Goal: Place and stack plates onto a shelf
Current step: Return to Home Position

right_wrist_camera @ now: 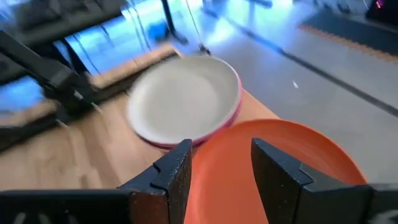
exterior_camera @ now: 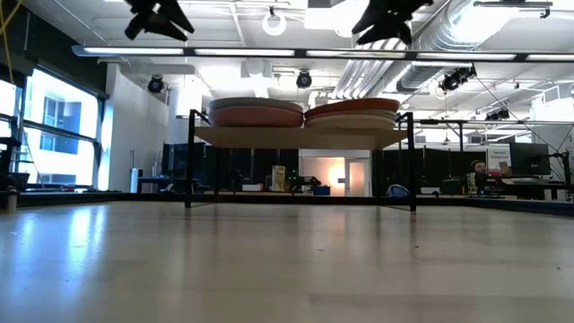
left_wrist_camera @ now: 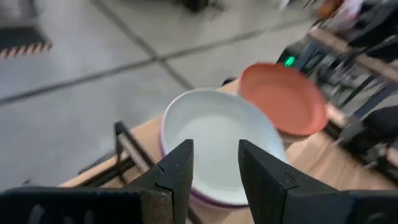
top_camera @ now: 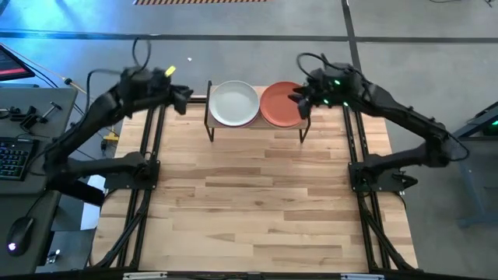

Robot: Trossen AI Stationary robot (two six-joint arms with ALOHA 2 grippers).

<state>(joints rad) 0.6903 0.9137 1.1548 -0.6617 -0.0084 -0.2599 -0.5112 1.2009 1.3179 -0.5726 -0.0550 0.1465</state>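
Observation:
The shelf (exterior_camera: 300,136) stands on thin black legs at the table's far middle and bears two stacks of plates. A pale mint-white plate (top_camera: 233,103) tops the left stack, with pink rims under it (right_wrist_camera: 230,112). A terracotta orange plate (top_camera: 278,105) tops the right stack. My left gripper (left_wrist_camera: 215,167) hovers open above and to the left of the left stack, with nothing between its fingers. My right gripper (right_wrist_camera: 221,167) hovers open above the right stack's right side, also holding nothing. Both show high up in the low view, clear of the plates.
The wooden tabletop (top_camera: 249,202) lies bare in front of the shelf. The arms' black frames (top_camera: 132,167) (top_camera: 373,175) stand at both sides. A desk with a keyboard (top_camera: 12,155) and a mouse (top_camera: 22,229) sits beyond the table's left edge.

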